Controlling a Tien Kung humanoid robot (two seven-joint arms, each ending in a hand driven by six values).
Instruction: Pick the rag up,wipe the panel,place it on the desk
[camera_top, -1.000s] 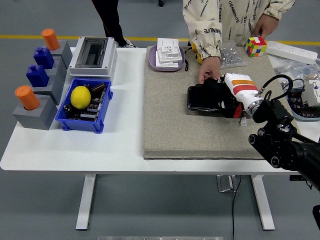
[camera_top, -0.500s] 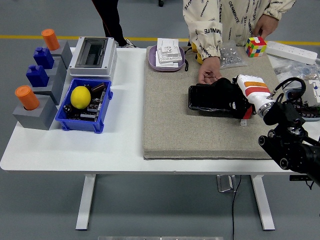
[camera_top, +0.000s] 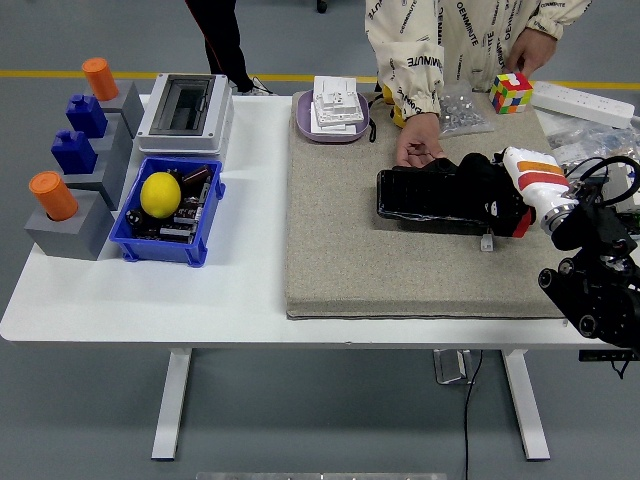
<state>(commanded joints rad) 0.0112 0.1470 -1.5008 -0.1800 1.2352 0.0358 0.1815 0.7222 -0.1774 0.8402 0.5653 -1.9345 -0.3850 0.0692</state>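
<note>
The right hand (camera_top: 492, 192) is resting curled over the right end of the black panel (camera_top: 432, 200), which is lying on the grey mat (camera_top: 340, 250); the rag is not distinguishable beneath the fingers, so whether it is being gripped cannot be told. A person's hand (camera_top: 417, 142) is touching the panel's far edge. Two orange cylinders (camera_top: 52, 195) and two blue blocks (camera_top: 76, 150) are standing on grey stands. One lemon (camera_top: 160, 194) is sitting in the blue bin (camera_top: 165, 248). The person's sleeve print is reading "DENMNITE".

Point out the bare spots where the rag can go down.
The mat is bare left of and in front of the panel. White table is bare between the blue bin and mat. The right end, by the right hand, is crowded.
</note>
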